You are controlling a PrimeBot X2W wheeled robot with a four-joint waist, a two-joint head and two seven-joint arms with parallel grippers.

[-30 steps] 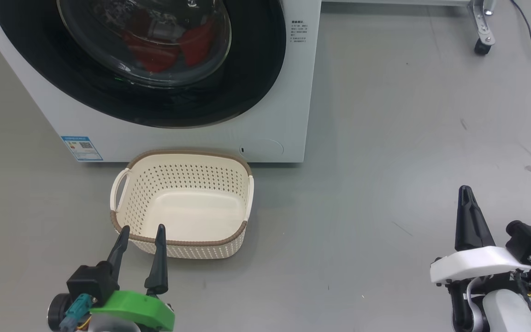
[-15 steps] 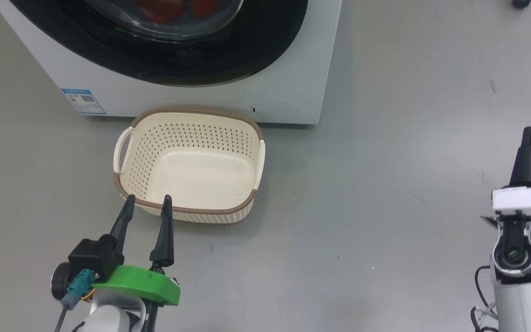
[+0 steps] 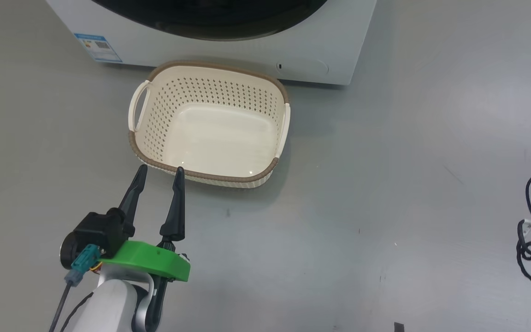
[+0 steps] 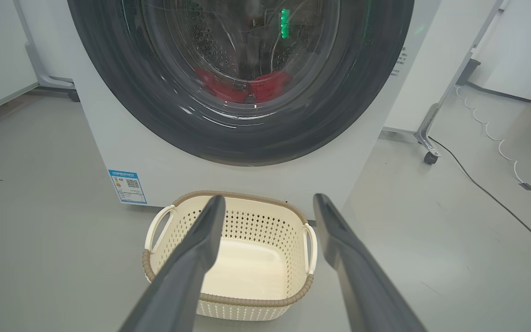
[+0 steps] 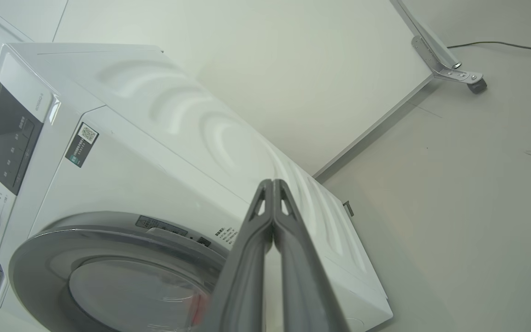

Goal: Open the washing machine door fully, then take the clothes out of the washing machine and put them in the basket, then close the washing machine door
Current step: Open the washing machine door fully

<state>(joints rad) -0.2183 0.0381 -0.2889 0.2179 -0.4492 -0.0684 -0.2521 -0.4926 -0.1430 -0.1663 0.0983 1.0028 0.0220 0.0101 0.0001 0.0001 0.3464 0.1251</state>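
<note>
Washing machine door [image 5: 118,276] shut, below-left of the clenched, empty right pincer [image 5: 272,184] — hook its edge, swing wide. Left pincer [image 3: 161,169] released, basket [image 3: 219,67] just ahead.

The floor [image 3: 385,184] is being viewed steeply from the head, with the basket [image 3: 210,87] at 11 o'clock. The washing machine [image 4: 109,152] is being faced closely from the left wrist, that basket being shared. From the right wrist it is being seen tilted, at 8 o'clock.

camera: dipped down (whole view shifted) | right gripper [image 5: 272,183]: lifted, facing washing machine [image 5: 155,161]
</note>
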